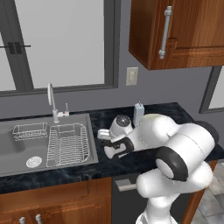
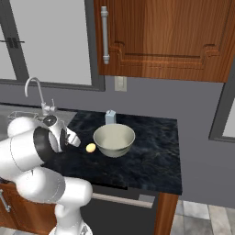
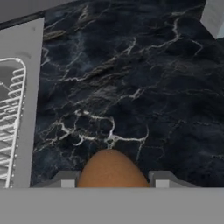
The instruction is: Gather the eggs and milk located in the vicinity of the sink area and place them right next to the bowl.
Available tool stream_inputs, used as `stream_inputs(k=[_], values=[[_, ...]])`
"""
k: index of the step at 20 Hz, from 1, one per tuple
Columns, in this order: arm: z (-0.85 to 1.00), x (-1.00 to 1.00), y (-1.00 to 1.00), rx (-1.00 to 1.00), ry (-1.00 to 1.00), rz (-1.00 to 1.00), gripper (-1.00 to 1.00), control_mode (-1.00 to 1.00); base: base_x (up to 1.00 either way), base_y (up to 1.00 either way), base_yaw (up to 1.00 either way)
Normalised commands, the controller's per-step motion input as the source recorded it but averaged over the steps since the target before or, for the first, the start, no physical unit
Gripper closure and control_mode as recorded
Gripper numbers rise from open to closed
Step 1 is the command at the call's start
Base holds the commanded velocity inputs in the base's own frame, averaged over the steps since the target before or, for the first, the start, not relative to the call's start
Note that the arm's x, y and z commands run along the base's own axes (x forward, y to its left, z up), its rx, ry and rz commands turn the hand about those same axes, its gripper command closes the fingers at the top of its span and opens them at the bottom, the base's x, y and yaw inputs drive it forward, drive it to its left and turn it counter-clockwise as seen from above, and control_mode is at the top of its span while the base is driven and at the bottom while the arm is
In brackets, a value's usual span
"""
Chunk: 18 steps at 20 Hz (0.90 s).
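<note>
A brown egg (image 3: 111, 168) sits between my gripper's (image 3: 112, 180) two fingertips, and the gripper is shut on it, held above the dark marble counter (image 3: 131, 87) just right of the sink (image 1: 17, 144). From the right base view the gripper (image 2: 73, 137) hangs left of a pale yellow egg (image 2: 91, 147), which lies on the counter beside the cream bowl (image 2: 99, 133). The milk (image 2: 110, 117) stands upright just behind the bowl. It is also behind my arm in the left base view, milk (image 1: 138, 114), and at the top right corner of the hand view, milk (image 3: 214, 17).
A wire dish rack (image 1: 68, 144) lies in the sink's right half, with the faucet (image 1: 51, 100) behind it. A wooden wall cabinet (image 2: 165, 36) hangs over the counter. The counter's right end (image 2: 176, 183) drops off beyond the bowl.
</note>
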Motion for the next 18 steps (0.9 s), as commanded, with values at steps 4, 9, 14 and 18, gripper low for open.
stream_inputs(k=[4,9,14,18], values=[[0.34,-0.48,-0.13,0.0,-0.03,-0.13,1.0,-1.0,0.0,0.0,0.0],[0.37,-0.39,-0.22,0.0,-0.02,-0.15,1.0,-1.0,0.0,0.0,0.0],[0.21,-0.27,-0.33,0.0,0.0,-0.14,1.0,-1.0,0.0,0.0,0.0],[0.1,-0.3,-0.34,0.0,0.02,-0.12,1.0,-1.0,0.0,0.0,0.0]])
